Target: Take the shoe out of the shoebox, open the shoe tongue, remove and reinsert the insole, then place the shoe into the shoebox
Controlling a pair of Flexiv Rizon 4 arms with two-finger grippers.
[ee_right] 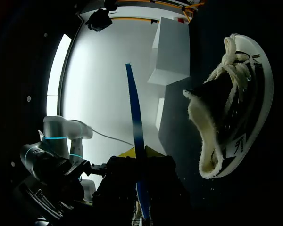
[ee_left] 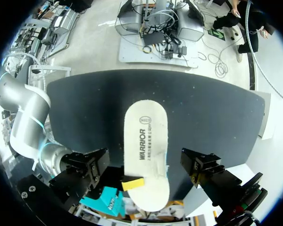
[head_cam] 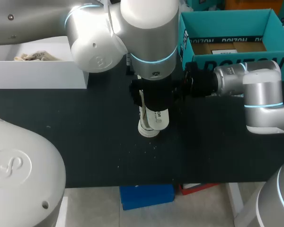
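White on its printed face and blue along its thin edge, the single insole [ee_left: 145,141] is held flat in the air. The right hand [ee_right: 137,151] has its two yellow tips closed narrowly on it near one end. The one shoe [ee_right: 245,94], black with white laces and pale fleecy lining, rests on the black counter [head_cam: 85,132] just beneath the insole, outside the shoebox. The left hand [head_cam: 154,101] hangs directly above both; it is open. One teal shoebox [head_cam: 227,23] stands open behind the right hand, and one white box [head_cam: 38,73] stands at the counter's left.

Matt black table [head_cam: 85,142], fleecy-lined shoe [ee_right: 236,103]
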